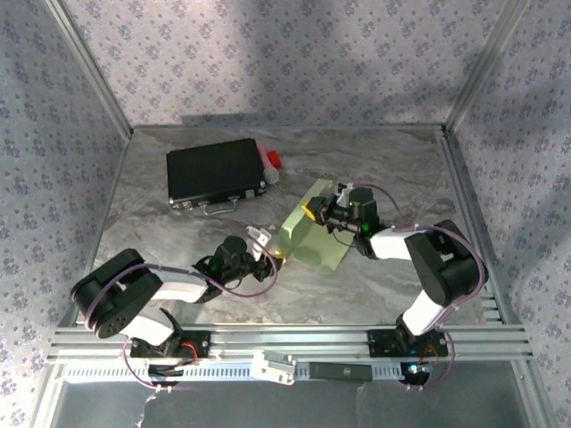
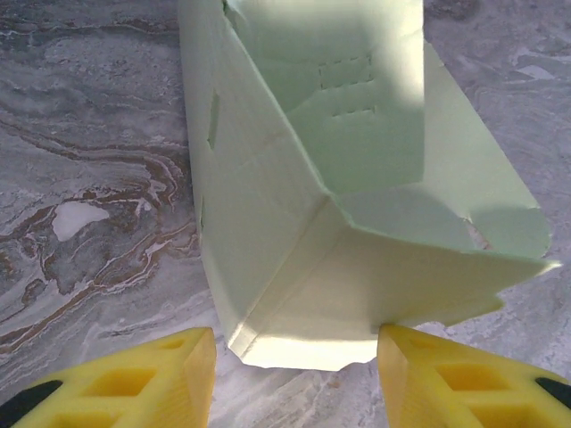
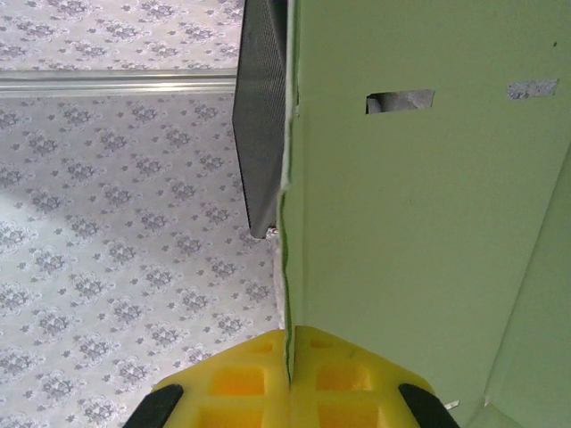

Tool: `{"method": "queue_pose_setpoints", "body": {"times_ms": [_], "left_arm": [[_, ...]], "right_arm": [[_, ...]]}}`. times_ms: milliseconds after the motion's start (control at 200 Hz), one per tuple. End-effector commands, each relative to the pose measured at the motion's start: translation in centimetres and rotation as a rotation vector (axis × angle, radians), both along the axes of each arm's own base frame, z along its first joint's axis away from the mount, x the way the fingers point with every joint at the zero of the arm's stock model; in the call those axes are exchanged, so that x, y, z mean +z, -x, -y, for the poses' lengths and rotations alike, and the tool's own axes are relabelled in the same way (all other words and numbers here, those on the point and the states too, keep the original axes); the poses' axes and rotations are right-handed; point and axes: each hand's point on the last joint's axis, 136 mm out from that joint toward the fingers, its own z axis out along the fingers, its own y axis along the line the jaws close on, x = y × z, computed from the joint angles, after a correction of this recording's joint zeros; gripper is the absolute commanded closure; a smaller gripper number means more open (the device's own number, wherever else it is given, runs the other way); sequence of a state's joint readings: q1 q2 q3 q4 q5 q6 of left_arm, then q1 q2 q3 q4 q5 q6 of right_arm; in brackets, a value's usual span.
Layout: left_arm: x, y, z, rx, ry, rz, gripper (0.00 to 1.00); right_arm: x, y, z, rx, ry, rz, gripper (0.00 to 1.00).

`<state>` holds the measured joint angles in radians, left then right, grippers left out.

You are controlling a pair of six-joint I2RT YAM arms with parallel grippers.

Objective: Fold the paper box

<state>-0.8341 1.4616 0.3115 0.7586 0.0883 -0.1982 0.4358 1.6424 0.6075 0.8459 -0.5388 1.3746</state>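
Pale-green paper box (image 1: 312, 236) sits half-formed mid-frame: walls up, end flaps loose. My right gripper (image 3: 287, 357) pinches one wall; my left gripper (image 2: 291, 343) gapes open before a flap.

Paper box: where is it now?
Top view: the paper box sits mid-table, nearer and to the right of the black case. The right pincer is shut on its far edge; the open left pincer faces its near-left end.
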Motion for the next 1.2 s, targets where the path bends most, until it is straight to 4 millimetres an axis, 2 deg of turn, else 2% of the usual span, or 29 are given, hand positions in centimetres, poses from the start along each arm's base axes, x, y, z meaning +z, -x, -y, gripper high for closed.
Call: {"method": "queue_pose_setpoints", "body": {"times_ms": [0, 330, 630, 825, 954, 1194], "left_arm": [[2.9, -1.4, 1.5, 0.004, 0.075, 0.093, 0.50], [3.6, -2.7, 2.7, 0.016, 0.090, 0.124, 0.51], [3.8, -4.4, 2.8, 0.075, 0.117, 0.142, 0.52], [3.9, -5.2, 2.5, 0.122, 0.156, 0.149, 0.52], [4.4, -5.5, 2.7, 0.136, 0.181, 0.160, 0.52], [4.7, -6.2, 3.1, 0.152, 0.177, 0.158, 0.55]], "right_arm": [[1.2, -0.7, -0.5, -0.016, -0.027, 0.028, 1.00], [0.9, -0.9, -0.7, -0.048, -0.033, 0.012, 1.00], [0.6, -0.9, -1.1, -0.084, -0.046, 0.053, 1.00], [-0.1, -0.6, -0.4, -0.151, -0.054, 0.089, 1.00], [-0.7, -0.5, -0.5, -0.167, -0.055, 0.075, 1.00], [-0.7, -0.6, -0.6, -0.204, -0.067, 0.060, 1.00]]}}
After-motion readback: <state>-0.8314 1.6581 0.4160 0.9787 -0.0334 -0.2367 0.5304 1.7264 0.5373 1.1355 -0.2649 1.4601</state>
